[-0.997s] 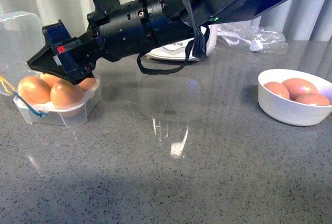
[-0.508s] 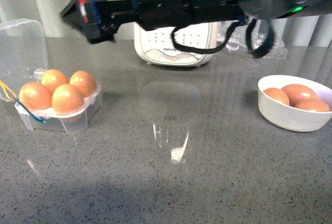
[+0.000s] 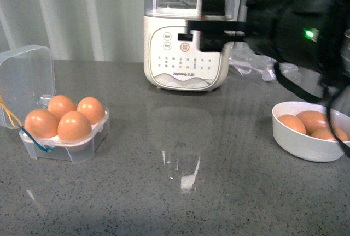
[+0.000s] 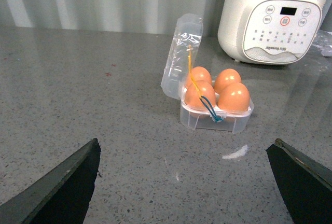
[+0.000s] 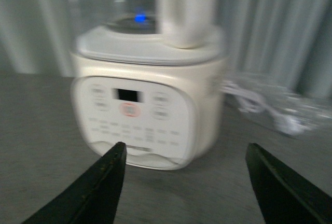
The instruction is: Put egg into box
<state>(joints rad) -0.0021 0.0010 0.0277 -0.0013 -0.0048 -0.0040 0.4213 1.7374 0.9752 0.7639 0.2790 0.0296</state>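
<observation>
"Joyoung" reads on the cream-white blender base [image 3: 185, 55] at top centre, my right gripper [image 5: 185, 154] facing it, jaws wide and empty; my left gripper [image 4: 185, 146] gapes empty too. At the left edge, the small clear plastic four-cell box [image 3: 71, 151], lid up, holds four smooth orange-brown eggs [image 3: 74, 125]; a white round bowl [image 3: 292, 140] of more eggs sits right.

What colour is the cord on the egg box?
Yellow and blue cord; clearest in the left wrist view.
</observation>
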